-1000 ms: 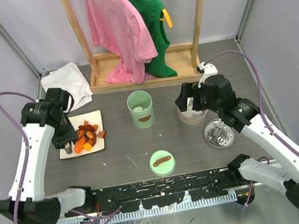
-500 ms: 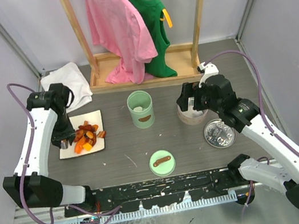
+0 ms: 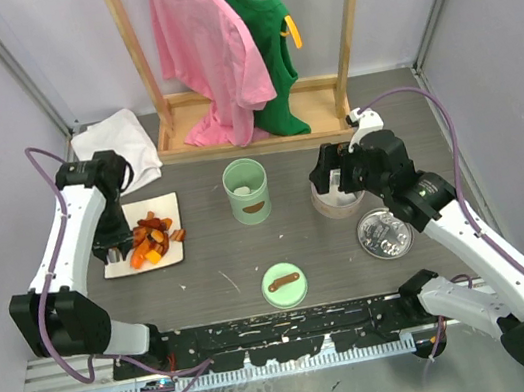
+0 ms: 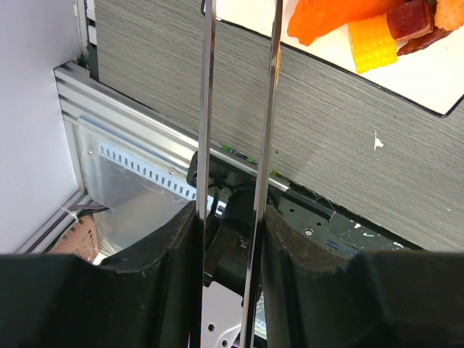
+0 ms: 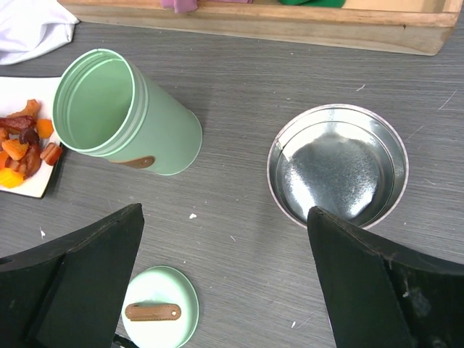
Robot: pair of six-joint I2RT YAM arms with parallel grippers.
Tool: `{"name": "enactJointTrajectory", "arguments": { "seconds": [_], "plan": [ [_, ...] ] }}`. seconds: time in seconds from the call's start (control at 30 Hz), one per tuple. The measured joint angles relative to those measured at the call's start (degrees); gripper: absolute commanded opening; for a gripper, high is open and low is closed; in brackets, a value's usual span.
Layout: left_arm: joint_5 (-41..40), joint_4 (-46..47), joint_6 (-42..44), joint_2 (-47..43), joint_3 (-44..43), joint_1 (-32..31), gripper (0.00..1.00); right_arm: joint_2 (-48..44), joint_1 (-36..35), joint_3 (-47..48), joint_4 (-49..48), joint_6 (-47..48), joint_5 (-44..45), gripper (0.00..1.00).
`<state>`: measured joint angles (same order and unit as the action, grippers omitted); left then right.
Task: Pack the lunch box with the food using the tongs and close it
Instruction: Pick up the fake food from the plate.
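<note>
The food (image 3: 153,240) is a heap of orange, red and brown pieces on a white plate (image 3: 173,256) at the left. My left gripper (image 3: 112,249) hangs over the plate's left edge, shut on the tongs (image 4: 206,109). Their two thin metal arms run up between my fingers (image 4: 156,268) towards the orange pieces (image 4: 341,18). The lunch box (image 3: 247,190) is a pale green cylinder, standing upright and open in the middle. Its green lid (image 3: 284,284) lies nearer the front. My right gripper (image 5: 228,290) is wide open and empty, above a steel bowl (image 5: 337,170).
A round metal lid (image 3: 384,233) lies right of the steel bowl (image 3: 337,205). A white cloth (image 3: 122,150) sits behind the plate. A wooden rack (image 3: 252,137) with pink and green shirts stands at the back. Side walls close in the table.
My left arm has swung its elbow back and to the right, while its gripper has stayed over the plate's left edge with the tongs. The right arm has not moved.
</note>
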<state>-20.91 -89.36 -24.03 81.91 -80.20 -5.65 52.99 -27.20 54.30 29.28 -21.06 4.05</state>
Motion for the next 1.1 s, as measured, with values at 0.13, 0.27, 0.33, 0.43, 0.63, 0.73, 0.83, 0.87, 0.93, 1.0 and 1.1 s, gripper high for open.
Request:
{"name": "enactJointTrajectory", "arguments": {
  "seconds": [0.13, 0.27, 0.33, 0.43, 0.63, 0.73, 0.83, 0.87, 0.93, 1.0, 1.1],
  "plan": [
    [0.0, 0.9, 0.13, 0.07, 1.27, 0.07, 0.35, 0.04, 0.0, 0.2, 0.02, 0.02, 0.0, 1.0],
    [0.07, 1.92, 0.24, 0.2, 1.88, 0.11, 0.35, 0.39, 0.0, 0.55, 0.13, 0.04, 0.0, 1.0],
    [0.07, 2.54, 0.52, 0.22, 1.92, 0.15, 0.35, 0.42, 0.0, 0.57, 0.17, 0.15, 0.0, 1.0],
    [0.07, 3.3, 0.72, 0.26, 2.25, 0.26, 0.35, 0.63, 0.0, 0.61, 0.31, 0.22, 0.0, 1.0],
    [-0.2, 4.17, 0.76, 0.39, 3.58, 0.44, 0.35, 1.07, 0.0, 0.72, 0.39, 0.22, 0.07, 1.0],
    [-0.2, 4.57, 0.74, 0.48, 4.02, 0.46, 0.35, 1.18, 0.0, 0.83, 0.39, 0.24, 0.15, 1.0],
    [-0.15, 5.07, 0.76, 0.79, 4.07, 0.5, 0.34, 1.84, 0.0, 1.11, 0.39, 0.24, 0.15, 1.0],
    [-0.15, 5.2, 0.79, 0.94, 4.07, 0.52, 0.34, 2.03, 0.0, 1.14, 0.37, 0.24, 0.15, 1.0],
    [-0.17, 5.57, 0.81, 1.27, 4.13, 0.52, 0.34, 2.16, 0.0, 1.14, 0.37, 0.24, 0.15, 1.0],
    [-0.17, 6.05, 0.83, 1.46, 4.37, 0.52, 0.34, 2.16, 0.0, 1.16, 0.37, 0.24, 0.15, 1.0],
    [-0.2, 6.29, 0.87, 1.7, 4.79, 0.52, 0.34, 2.16, 0.0, 1.2, 0.37, 0.24, 0.17, 1.0]
  ]
}}
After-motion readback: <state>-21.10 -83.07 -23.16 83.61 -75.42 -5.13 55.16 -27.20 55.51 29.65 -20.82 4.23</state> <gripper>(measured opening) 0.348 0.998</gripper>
